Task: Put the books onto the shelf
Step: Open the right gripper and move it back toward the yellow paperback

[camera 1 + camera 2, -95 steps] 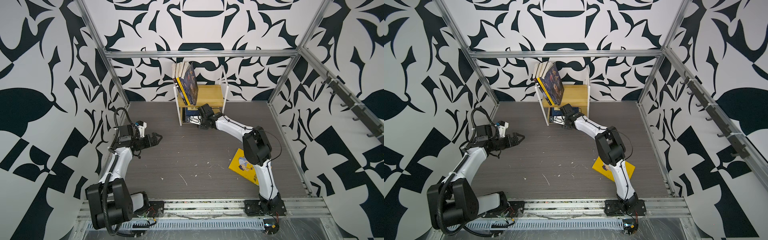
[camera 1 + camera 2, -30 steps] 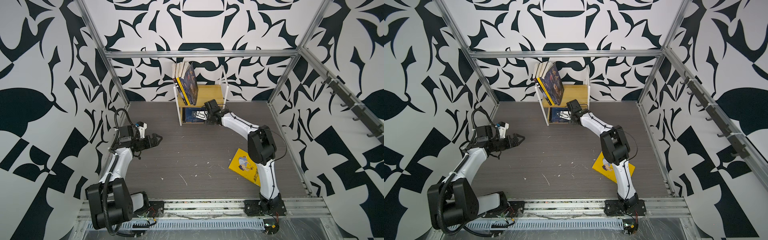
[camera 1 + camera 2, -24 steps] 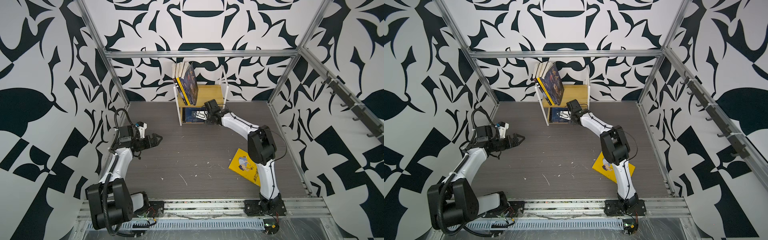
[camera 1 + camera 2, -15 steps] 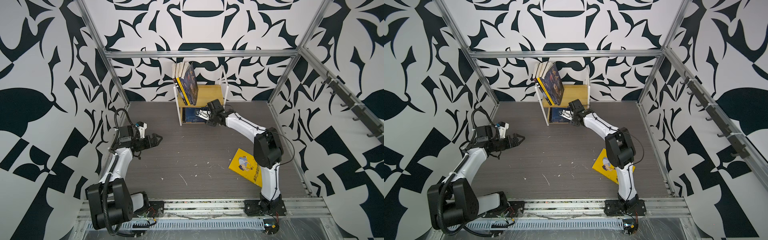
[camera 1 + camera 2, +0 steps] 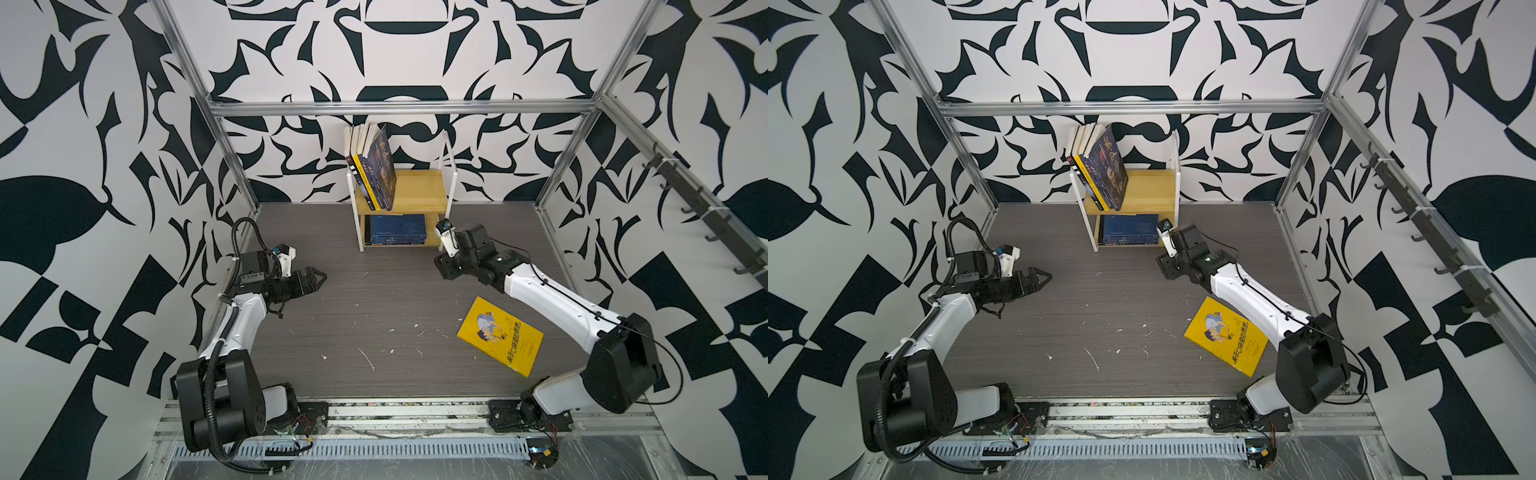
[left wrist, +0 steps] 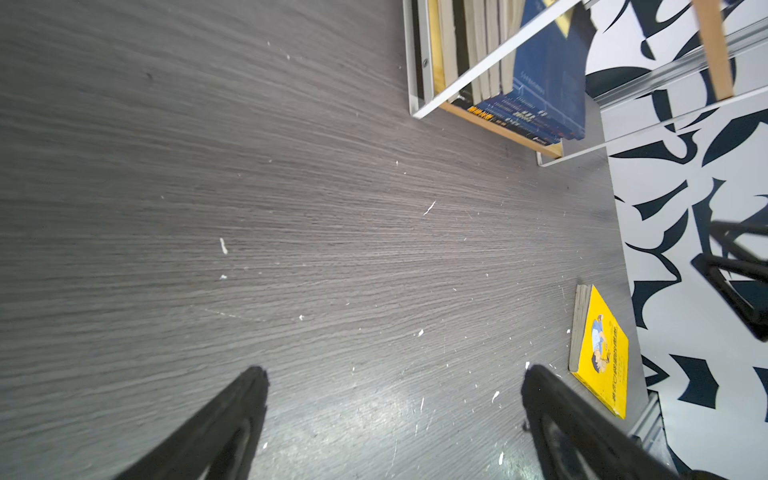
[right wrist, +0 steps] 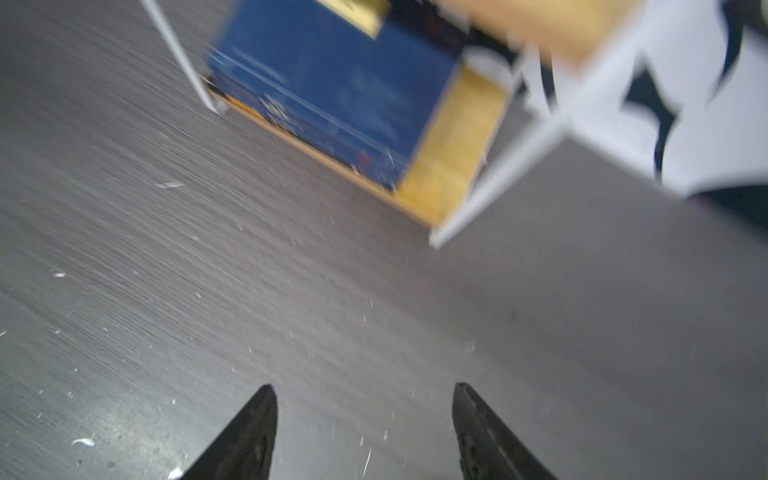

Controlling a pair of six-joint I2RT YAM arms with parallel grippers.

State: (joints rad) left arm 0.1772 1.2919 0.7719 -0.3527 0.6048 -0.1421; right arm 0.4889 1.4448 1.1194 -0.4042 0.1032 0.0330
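left gripper (image 5: pixel 316 277) hovers over the tabletop (image 5: pixel 374 316), jaws spread wide, empty. the shelf (image 5: pixel 419 189) stands at the back middle. books (image 5: pixel 382 166) lean upright on its top board and a navy stack (image 5: pixel 395 228) lies flat on the lower one. right gripper (image 7: pixel 363 390) is just beside the shelf's right foot, jaws apart, holding nothing. a yellow book (image 5: pixel 500 334) lies flat at the right front.

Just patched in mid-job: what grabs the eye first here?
The bright yellow book lies flat on the dark table near the right arm, the only one off the shelf. At the back wall, that shelf has books leaning on its upper board and a navy stack flat below, with the right gripper open in front.
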